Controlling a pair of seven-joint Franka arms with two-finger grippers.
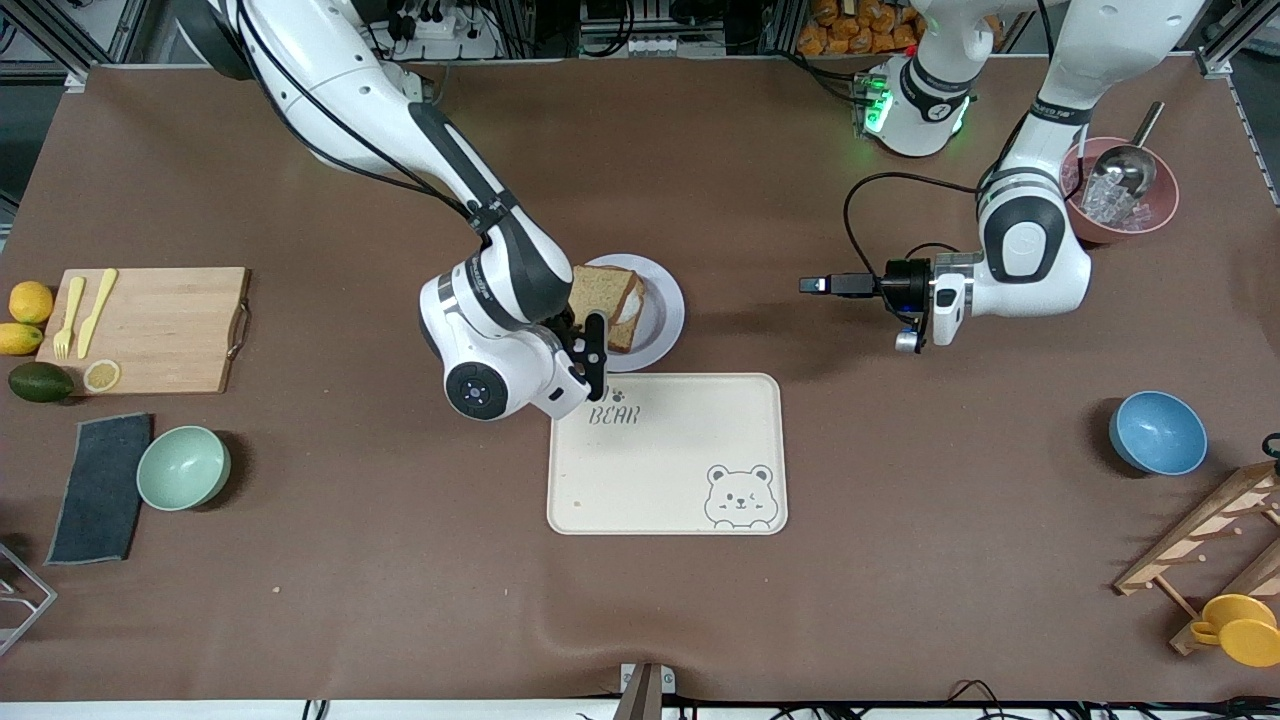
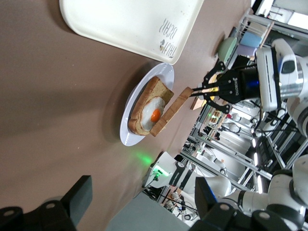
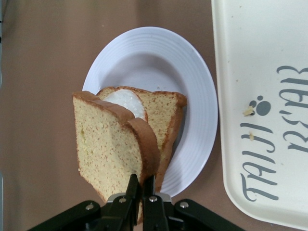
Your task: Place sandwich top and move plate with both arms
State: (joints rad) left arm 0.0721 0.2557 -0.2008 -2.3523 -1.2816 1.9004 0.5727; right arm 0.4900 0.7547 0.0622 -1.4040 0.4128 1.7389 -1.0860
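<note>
Sandwich top [image 3: 113,144], centre of front frame: pinched by its edge in the right end effector [image 3: 142,185], tilted, over the egg slice [image 2: 153,109] on the plate [image 1: 668,312]. Plate sits on the table [image 1: 900,560], touching the bear tray [image 1: 668,455] just below it. Left end effector [image 1: 815,285], right-centre of frame, moves with fingers apart, holding nothing.

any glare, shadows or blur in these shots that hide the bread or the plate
Front view: even light, but the right arm covers only the left edge of the plate and a small part of the sandwich top. Left wrist view: the left gripper fingers are dark and blurred up close; a green glow lies on the table beside the plate. Right wrist view: sharp, the slice in the right gripper shades the egg slice.
</note>
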